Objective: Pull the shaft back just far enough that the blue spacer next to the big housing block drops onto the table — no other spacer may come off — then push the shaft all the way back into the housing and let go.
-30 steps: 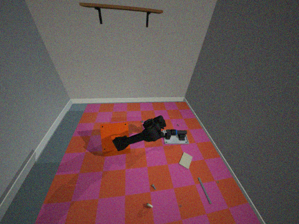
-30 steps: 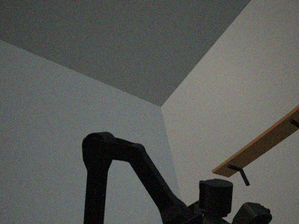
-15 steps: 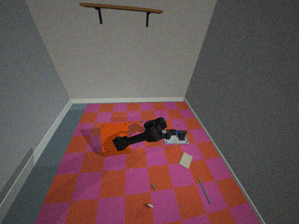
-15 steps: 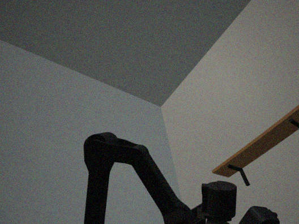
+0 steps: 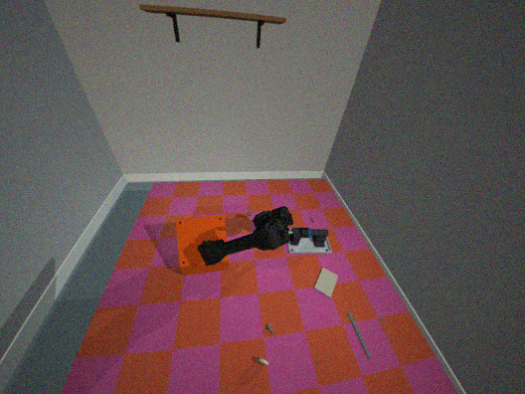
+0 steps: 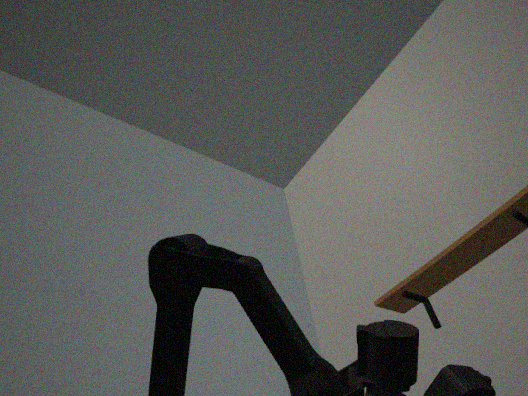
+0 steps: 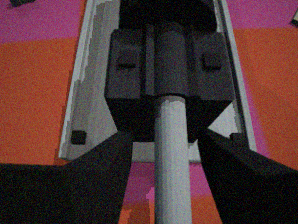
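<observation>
Pink and orange checks are covering the bench (image 5: 239,318) (image 7: 30,100). Around the pale shaft (image 7: 172,165), the hand (image 7: 165,134) is standing partly open, gripping nothing. The shaft is sticking out of a black block (image 7: 170,62); the blue spacer (image 5: 309,232) is sitting above the white plate (image 5: 308,249) (image 7: 92,117).

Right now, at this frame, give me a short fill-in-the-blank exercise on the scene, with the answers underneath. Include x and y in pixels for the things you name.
1. In the wrist view, the shaft (image 7: 172,160) runs between the gripper's two dark ____.
2. The big flat plate under the arm's base (image 5: 211,252) is coloured ____.
3. The number of dark brackets under the wooden shelf (image 5: 214,14) (image 6: 455,250) in the top view is ____.
4. The checkered surface alternates orange squares with ____ ones.

Missing words: fingers; orange; two; pink
</observation>
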Controlling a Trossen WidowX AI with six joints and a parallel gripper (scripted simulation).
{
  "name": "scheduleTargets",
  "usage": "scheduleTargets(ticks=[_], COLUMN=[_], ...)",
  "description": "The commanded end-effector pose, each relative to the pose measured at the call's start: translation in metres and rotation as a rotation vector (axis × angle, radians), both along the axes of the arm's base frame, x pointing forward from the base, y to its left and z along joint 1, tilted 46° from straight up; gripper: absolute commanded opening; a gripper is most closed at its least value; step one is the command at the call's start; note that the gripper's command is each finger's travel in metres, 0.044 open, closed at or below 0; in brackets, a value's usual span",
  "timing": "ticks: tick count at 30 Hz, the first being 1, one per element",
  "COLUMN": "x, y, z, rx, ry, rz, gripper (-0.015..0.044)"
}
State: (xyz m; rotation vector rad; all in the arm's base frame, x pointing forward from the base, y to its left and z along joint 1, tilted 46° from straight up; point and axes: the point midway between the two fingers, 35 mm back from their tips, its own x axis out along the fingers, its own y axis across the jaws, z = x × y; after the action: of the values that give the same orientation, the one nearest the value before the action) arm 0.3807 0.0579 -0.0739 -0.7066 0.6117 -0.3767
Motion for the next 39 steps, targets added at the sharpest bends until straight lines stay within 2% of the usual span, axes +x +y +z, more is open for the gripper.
scheduleTargets(ticks=[1,3,6,39], x=[0.0,0.0,0.0,-0.016], y=[0.0,0.0,0.0,0.0], z=[0.0,0.0,0.0,-0.003], rx=[0.0,0.0,0.0,0.003], ry=[0.001,0.001,0.001,0.001], rz=[-0.001,-0.001,-0.001,0.007], gripper=[0.0072,0.002,0.0,0.0])
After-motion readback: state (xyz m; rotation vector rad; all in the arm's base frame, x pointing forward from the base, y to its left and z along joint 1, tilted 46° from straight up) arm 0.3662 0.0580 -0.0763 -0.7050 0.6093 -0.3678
